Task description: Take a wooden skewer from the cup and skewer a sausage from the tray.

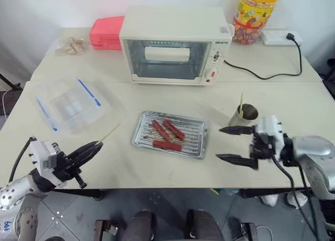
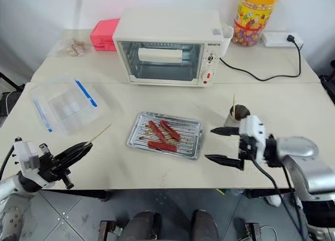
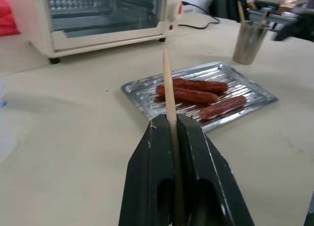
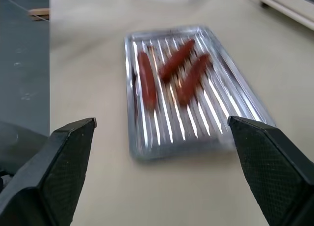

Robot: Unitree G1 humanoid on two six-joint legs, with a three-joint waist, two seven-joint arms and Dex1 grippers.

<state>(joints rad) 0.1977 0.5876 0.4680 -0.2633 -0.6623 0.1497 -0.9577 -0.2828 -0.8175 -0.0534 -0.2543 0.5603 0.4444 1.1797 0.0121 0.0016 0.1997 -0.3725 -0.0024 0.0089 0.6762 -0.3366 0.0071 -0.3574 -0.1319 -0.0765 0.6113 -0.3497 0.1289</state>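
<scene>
The left gripper (image 1: 95, 145) clamps a wooden skewer (image 3: 169, 96) at the tray's (image 1: 194, 144) nine o'clock; the right gripper (image 1: 229, 144), jaws apart, at three o'clock.

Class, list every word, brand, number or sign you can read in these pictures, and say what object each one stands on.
Brand word on the toaster oven, upper right of its front: too small to read for certain.
Marks around the oven knobs: too small to read.
Printed label on the yellow-lidded candy jar: colourful, but no word readable.
Blue handwriting on the robot's left arm: unreadable.
Tray, cup, clear plastic box: no text seen.
</scene>
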